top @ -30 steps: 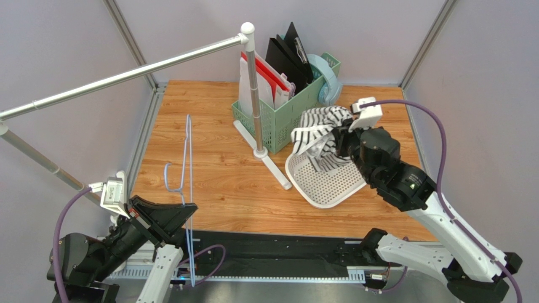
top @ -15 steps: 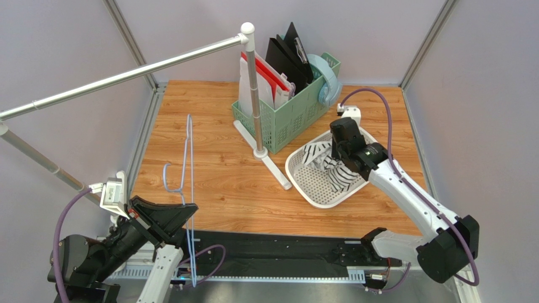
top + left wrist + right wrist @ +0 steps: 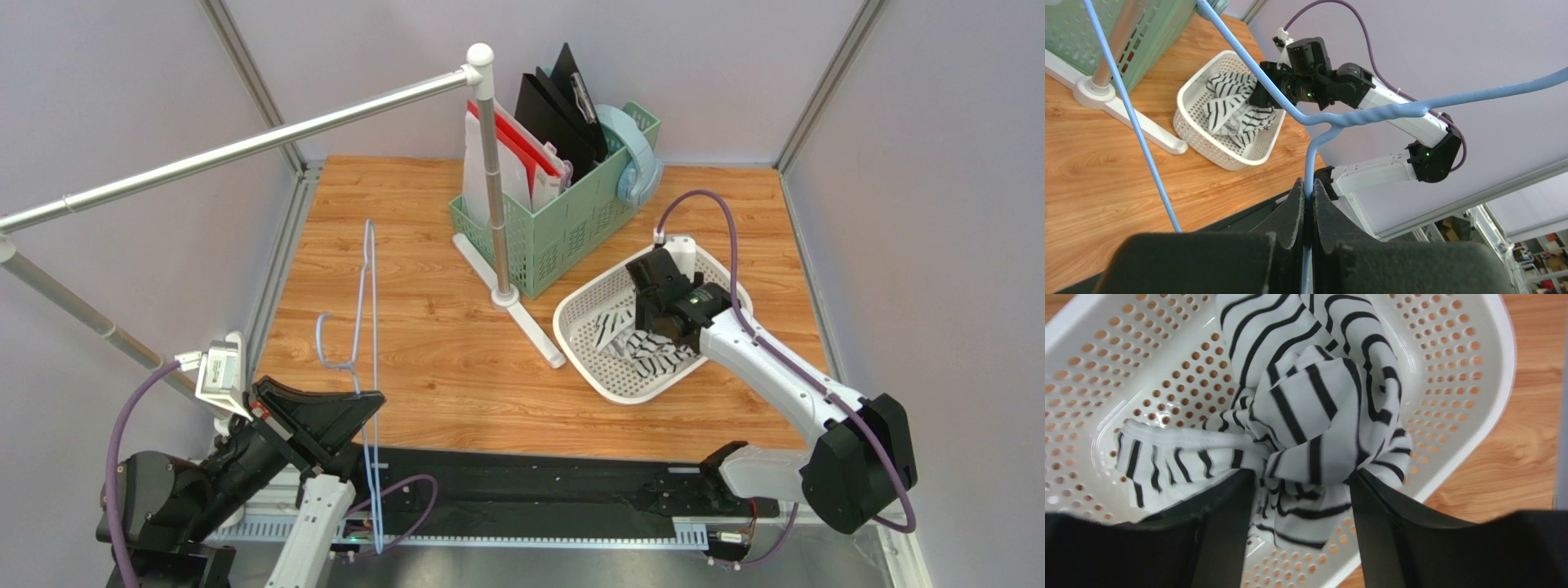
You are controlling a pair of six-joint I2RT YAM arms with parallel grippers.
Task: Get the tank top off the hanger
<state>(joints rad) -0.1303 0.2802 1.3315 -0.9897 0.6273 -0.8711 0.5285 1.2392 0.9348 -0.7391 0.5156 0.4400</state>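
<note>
Top external view: we count one tank top (image 3: 640, 346), one hanger (image 3: 366, 306) and two arms. The tank top lies crumpled in a white basket (image 3: 574, 321) on the right side of the counter (image 3: 429, 355). It is well apart from the hanger, which is bare and sits edge-on to this camera at the left. The right gripper (image 3: 648, 325) hangs directly over the heap, so the right arm is much the nearer. The left gripper (image 3: 359, 410) is far across the counter. One green crate (image 3: 540, 239) and one silver rail (image 3: 245, 147) stand behind.

Left wrist view: the left gripper (image 3: 1308, 199) is clenched on the hanger's thin blue wire, and no cloth hangs on the frame. Beyond it we see the striped heap in the basket, with the right gripper low over it.

Right wrist view: the right gripper (image 3: 1298, 481) has its jaws parted, with one finger on either side of the bunched cloth, which rests on the basket floor. We judge it released rather than pinched. The heap shows no clear long axis. As we read it, the garment is off the hanger, and the right arm must grip it before lifting.
</note>
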